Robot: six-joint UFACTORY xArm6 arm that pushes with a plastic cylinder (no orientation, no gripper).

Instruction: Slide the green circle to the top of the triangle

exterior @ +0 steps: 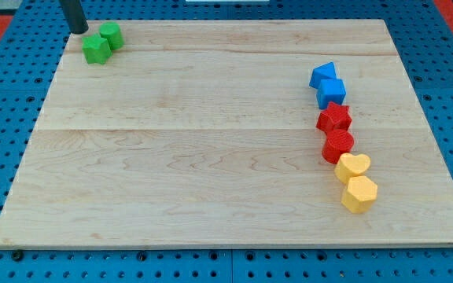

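Note:
The green circle (111,34) sits near the board's top left corner and touches a green star (96,49) just below and to the left of it. The blue triangle (322,75) lies far off at the view's right, at the top of a column of blocks. My tip (79,31) stands at the board's top left edge, just left of the green circle and just above the green star, close to both.
Below the triangle runs a touching column: a blue cube (331,93), a red star (334,118), a red circle (338,145), a yellow heart (352,167) and a yellow hexagon (359,193). The wooden board (211,141) lies on a blue pegboard.

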